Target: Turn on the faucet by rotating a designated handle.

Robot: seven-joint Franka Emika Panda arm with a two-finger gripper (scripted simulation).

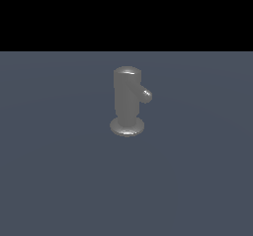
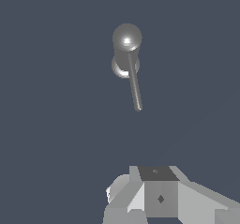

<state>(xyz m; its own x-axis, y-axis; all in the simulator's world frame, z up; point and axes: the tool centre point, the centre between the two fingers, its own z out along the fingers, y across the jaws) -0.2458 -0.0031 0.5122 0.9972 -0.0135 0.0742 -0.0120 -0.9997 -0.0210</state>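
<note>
The faucet (image 1: pixel 127 101) is seen standing upright on a flat grey-blue floor (image 1: pixel 54 180), near the middle of the exterior view. Its flared round base (image 1: pixel 127 127) rests on that floor. The handle (image 1: pixel 146 95) is seen projecting from near the rounded top, toward the exterior view's right and the camera. In the wrist view the faucet (image 2: pixel 126 42) is seen from above, with the handle (image 2: pixel 135 88) extending as a slim rod pointing toward the claw (image 2: pixel 154 199). The claw is kept well apart from the handle, touching nothing; only its blocky grey body shows, so whether it is wide or narrow cannot be told.
</note>
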